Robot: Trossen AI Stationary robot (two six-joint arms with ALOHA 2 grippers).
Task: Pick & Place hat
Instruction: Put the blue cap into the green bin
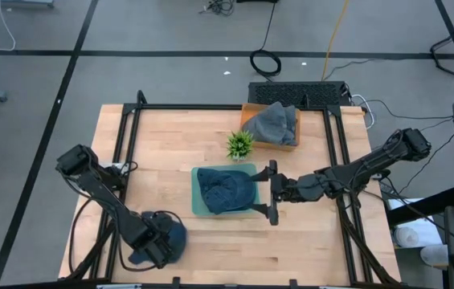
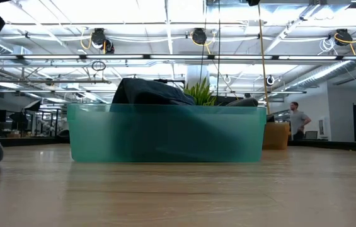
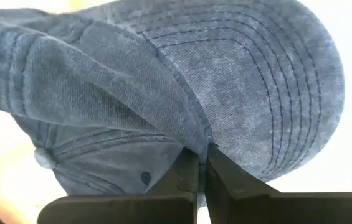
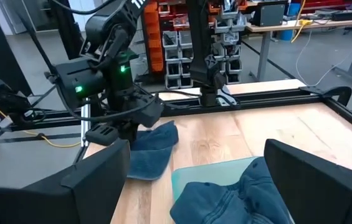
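Pinching a fold of the blue denim hat [image 3: 182,93], the left claw [image 3: 200,163] has its fingers closed right together on the cloth, low at the near left corner of the tabletop [image 1: 162,144]. The hat [image 1: 170,241] looks light and floppy, so I'd expect it to sag and swing from that one pinch; the stitched brim is the stiffer part and probably the surer place to grip. The right claw [image 1: 273,191] hangs wide open and empty just beside the teal bin [image 1: 196,207], which already holds another dark hat [image 1: 225,189]. A small plant [image 1: 240,144] stands behind the bin.
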